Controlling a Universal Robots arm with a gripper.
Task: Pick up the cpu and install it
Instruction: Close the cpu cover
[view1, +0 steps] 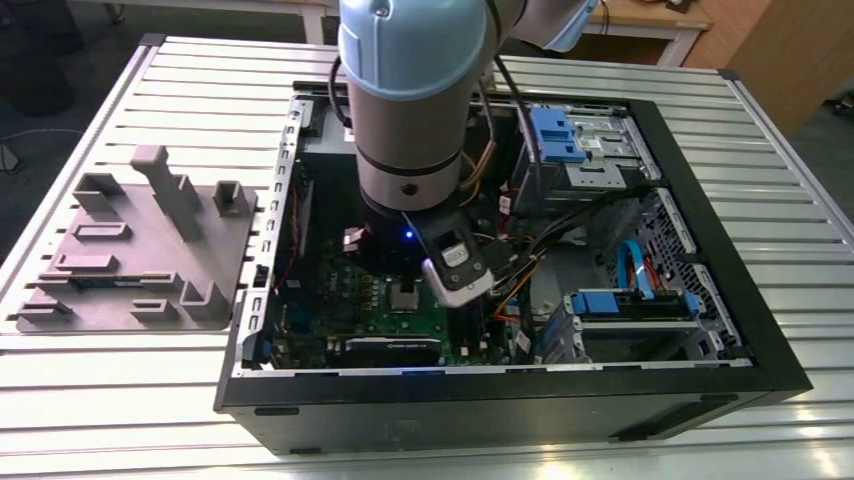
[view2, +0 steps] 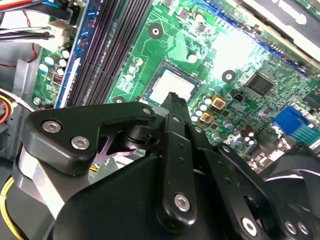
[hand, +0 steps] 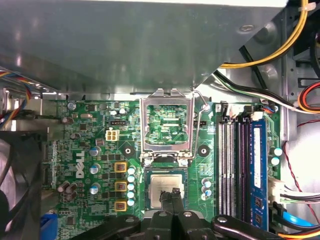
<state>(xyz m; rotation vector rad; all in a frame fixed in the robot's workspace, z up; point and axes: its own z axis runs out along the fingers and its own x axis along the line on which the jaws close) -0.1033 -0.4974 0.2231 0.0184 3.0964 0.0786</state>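
Exterior view: the ribbed table (view1: 120, 400) carries an open computer case (view1: 534, 410). The arm (view1: 407, 100) reaches down into it over the green board (view1: 400, 318).

First wrist view: the hinged metal frame (hand: 168, 94) stands raised off the green board. The cpu (hand: 165, 184) lies flat in the socket seat on the green board, just beside the frame's hinge. Over the cpu's edge sits the tool (hand: 173, 193), fingers pinched together with nothing visible between them.

Judgement: the cpu is light, thin and stiff. Its smooth lid is likely slippery and its underside contacts fragile. Grip it by two opposite edges and keep it level.
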